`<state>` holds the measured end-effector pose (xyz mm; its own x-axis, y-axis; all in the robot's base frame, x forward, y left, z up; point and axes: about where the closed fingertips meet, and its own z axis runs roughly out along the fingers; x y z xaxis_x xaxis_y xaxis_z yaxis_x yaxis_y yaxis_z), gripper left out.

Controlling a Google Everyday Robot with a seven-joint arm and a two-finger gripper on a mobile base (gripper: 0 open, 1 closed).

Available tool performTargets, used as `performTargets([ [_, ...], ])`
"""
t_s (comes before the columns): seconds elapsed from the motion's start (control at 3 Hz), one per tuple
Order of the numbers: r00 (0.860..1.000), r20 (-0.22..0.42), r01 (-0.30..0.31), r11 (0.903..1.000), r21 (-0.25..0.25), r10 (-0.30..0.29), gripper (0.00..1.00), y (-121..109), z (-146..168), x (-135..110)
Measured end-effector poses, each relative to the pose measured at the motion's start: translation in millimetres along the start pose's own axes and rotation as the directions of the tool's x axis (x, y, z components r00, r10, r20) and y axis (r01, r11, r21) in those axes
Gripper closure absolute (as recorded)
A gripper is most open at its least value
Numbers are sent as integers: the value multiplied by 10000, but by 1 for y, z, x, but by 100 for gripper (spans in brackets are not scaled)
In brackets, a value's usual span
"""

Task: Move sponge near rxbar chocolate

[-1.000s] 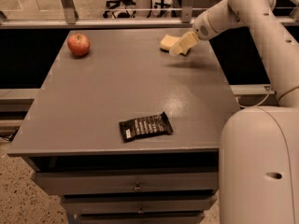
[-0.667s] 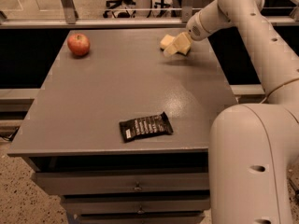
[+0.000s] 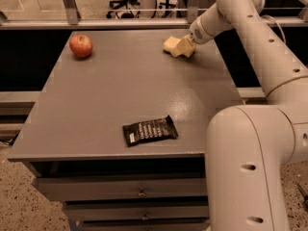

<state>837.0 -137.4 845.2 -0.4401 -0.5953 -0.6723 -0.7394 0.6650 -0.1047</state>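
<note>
Three objects were seen on the grey tabletop (image 3: 120, 85): a red apple (image 3: 81, 45) at the far left corner, the sponge (image 3: 169, 44) near the far right edge, and the rxbar chocolate (image 3: 150, 130) close to the near edge, well apart from the sponge. The end effector (image 3: 186, 47) was found low at the sponge's right side, touching it or just beside it, with the white arm (image 3: 250, 28) reaching over from the right. Whether the end effector was open, closed or already gripping the sponge could not be told from this view. The sponge was judged to be light, soft and compressible, so a firm squeeze would be tolerated and little risk of damage was expected. It was also judged likely to deform and spring back, so a hold across the short width near its middle was considered safest, with an end grip avoided lest the block droop or twist. The carry toward the bar was judged not yet done, the whole depth of the tabletop lying between them.
</note>
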Motion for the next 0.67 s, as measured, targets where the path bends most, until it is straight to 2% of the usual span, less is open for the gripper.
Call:
performTargets([
  [0.33,9999,-81,-91,9999,-56,90,71,1,0,0],
  [0.67,9993,123,363,9975,-598,-357,99,15,-19,-7],
])
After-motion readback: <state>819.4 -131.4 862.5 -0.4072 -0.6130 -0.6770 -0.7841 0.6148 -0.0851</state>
